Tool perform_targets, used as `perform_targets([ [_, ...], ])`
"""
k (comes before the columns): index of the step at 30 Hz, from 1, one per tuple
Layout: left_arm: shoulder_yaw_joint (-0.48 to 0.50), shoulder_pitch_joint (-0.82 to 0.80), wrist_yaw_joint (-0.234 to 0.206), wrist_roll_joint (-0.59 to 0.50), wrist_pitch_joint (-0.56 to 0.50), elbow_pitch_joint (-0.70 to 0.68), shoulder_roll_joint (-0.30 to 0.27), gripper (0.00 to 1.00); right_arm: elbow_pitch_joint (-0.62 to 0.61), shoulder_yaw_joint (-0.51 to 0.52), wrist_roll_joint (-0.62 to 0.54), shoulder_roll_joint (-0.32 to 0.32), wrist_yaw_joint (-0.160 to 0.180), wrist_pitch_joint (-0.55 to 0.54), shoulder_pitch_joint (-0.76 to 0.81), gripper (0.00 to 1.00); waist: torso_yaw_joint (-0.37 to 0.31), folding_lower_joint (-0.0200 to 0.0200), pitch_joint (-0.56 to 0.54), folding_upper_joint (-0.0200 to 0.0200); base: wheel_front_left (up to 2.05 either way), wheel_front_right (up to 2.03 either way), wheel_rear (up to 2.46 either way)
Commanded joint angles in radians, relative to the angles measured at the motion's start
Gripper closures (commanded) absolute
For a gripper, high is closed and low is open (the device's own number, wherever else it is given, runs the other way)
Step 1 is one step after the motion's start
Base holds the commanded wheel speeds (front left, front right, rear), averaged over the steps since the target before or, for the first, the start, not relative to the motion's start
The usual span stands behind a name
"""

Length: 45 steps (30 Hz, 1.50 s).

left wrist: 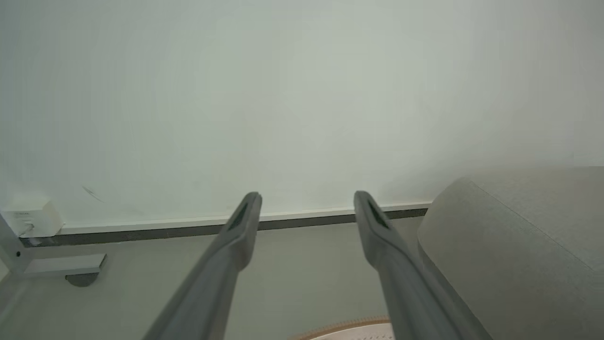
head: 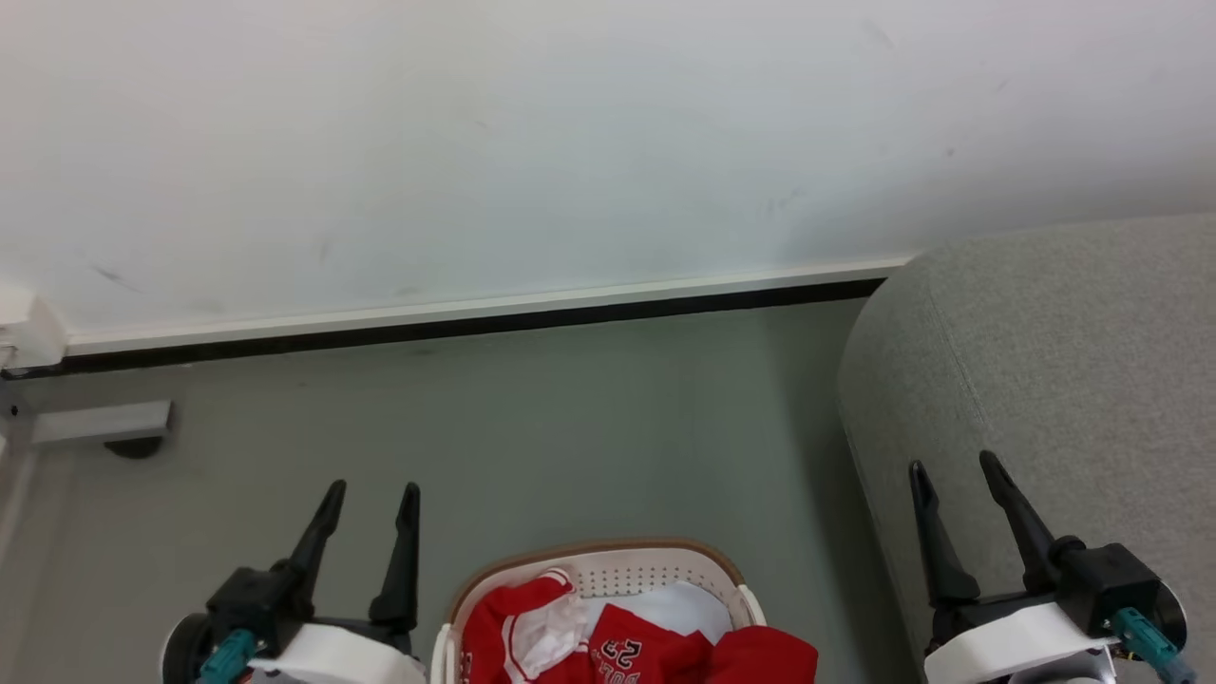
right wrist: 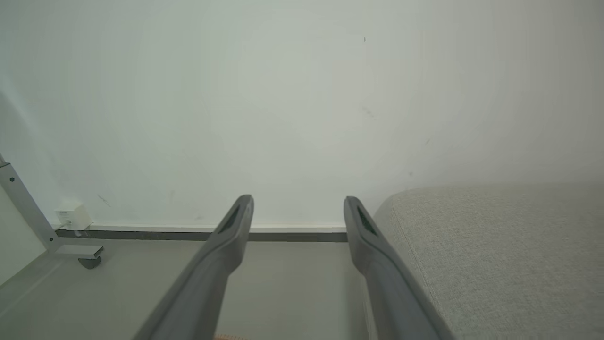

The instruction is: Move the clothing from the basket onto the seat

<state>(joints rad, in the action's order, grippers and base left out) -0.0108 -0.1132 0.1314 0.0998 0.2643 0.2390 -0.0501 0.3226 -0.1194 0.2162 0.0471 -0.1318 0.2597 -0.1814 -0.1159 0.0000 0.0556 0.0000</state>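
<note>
I am holding my left jaws open over the floor [head: 570,427], at the left of the basket [head: 608,548]. My left fingers [head: 404,556] are standing well apart and are gripping nothing; in the left wrist view the wall [left wrist: 302,94], the baseboard [left wrist: 302,218], the floor and a bit of the basket's rim are showing between them.

I am holding my right jaws open in the same way. My right fingers [head: 933,546] are spreading wide, with nothing between them. In the head view they are lying over the rounded edge of the seat [head: 1045,361], but I cannot tell if they are touching the fabric.

The clothing [head: 655,657] is lying inside the basket, crumpled, with the number 23 facing up. Its white fabric part [head: 546,627] is sitting at the left of the number. One red fold is hanging over the right rim. Behind the red cloth, a pale cloth [head: 679,608] is lying against the perforated back wall of the basket.

The basket is standing on the floor between my two jaws, at the bottom edge of the head view, which is cutting off its near half. The seat is rising at the right of the basket, and a strip of floor is separating them.

At the far left, a grey metal foot [head: 100,423] is resting on the floor near the wall, and a small white box [head: 28,332] is sitting just above the baseboard.
</note>
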Motion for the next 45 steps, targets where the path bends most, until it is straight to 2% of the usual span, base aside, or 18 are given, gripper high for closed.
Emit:
perform_targets([
  [1, -0.005, -0.020, -0.001, 0.009, 0.000, 0.015, -0.006, 0.00, -0.009, 0.010, 0.017, 0.002, 0.002, 0.004, -0.014, 0.00, -0.032, 0.0000, 0.032, 0.0000, 0.00, 0.00, 0.00],
  [7, -0.047, -0.061, -0.001, -0.007, 0.000, 0.115, -0.034, 0.00, -0.037, 0.020, 0.065, 0.002, 0.002, 0.004, -0.028, 0.00, -0.110, 0.0000, 0.095, 0.0000, 0.00, 0.00, 0.00],
  [14, -0.150, -0.152, -0.001, 0.004, 0.000, 0.342, -0.090, 0.00, -0.064, 0.030, 0.079, 0.001, 0.002, 0.003, -0.048, 0.00, -0.192, 0.0000, 0.185, 0.0000, 0.00, 0.00, 0.00],
  [20, -0.322, -0.265, -0.001, 0.116, -0.050, 0.567, -0.133, 0.00, -0.088, 0.026, 0.102, 0.002, 0.002, 0.003, -0.068, 0.00, -0.251, 0.0000, 0.281, 0.0000, 0.00, 0.00, 0.00],
  [27, -0.519, -0.381, -0.001, 0.251, -0.177, 0.709, -0.199, 0.00, -0.118, 0.014, 0.139, 0.001, 0.002, 0.003, -0.092, 0.00, -0.306, 0.0000, 0.393, 0.0000, 0.00, 0.00, 0.00],
  [35, -0.659, -0.475, -0.001, 0.415, -0.322, 0.777, -0.272, 0.00, -0.154, -0.007, 0.207, 0.001, 0.002, 0.003, -0.129, 0.00, -0.367, 0.0000, 0.525, 0.0000, 0.00, 0.00, 0.00],
  [37, -0.694, -0.494, -0.001, 0.447, -0.351, 0.775, -0.302, 0.00, -0.167, -0.020, 0.262, 0.001, 0.002, 0.003, -0.139, 0.00, -0.384, 0.0000, 0.558, 0.0000, 0.00, 0.00, 0.00],
  [45, -0.808, -0.521, -0.001, 0.579, -0.460, 0.735, -0.380, 0.00, -0.200, -0.041, 0.314, 0.001, 0.002, 0.003, -0.152, 0.00, -0.434, 0.0000, 0.645, 0.0000, 0.00, 0.00, 0.00],
])
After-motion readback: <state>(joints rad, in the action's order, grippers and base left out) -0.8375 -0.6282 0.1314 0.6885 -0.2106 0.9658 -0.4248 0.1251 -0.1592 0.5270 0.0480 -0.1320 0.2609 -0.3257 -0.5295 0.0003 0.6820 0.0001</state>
